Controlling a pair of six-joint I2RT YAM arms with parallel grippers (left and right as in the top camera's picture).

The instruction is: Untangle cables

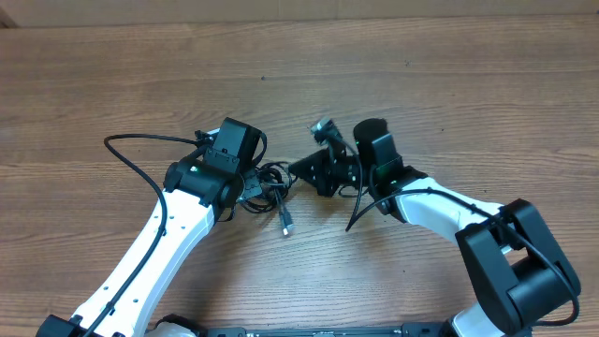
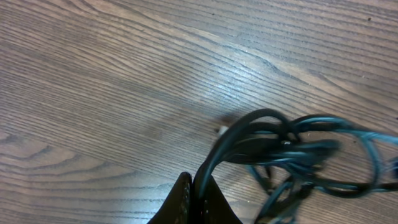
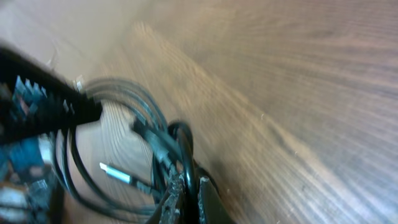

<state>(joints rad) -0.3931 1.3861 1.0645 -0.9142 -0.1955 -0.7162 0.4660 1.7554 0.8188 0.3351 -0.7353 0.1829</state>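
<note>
The cables (image 1: 272, 183) are a small tangle of thin black cords in the middle of the table, between my two grippers. One plug end (image 1: 287, 227) trails toward the front. My left gripper (image 1: 254, 185) sits at the tangle's left side. In the left wrist view the left gripper (image 2: 194, 194) is shut on a strand that curves up into the bundle (image 2: 283, 146). My right gripper (image 1: 302, 168) reaches in from the right. In the right wrist view the right gripper (image 3: 189, 190) is shut on a black loop (image 3: 181, 140), with a silver-tipped plug (image 3: 115, 173) lying beside it.
Wooden tabletop (image 1: 421, 75) stretches all round. A thicker black arm cable (image 1: 131, 154) loops out to the left of the left arm. The left arm's wrist (image 3: 37, 102) shows at the upper left of the right wrist view, close to the tangle.
</note>
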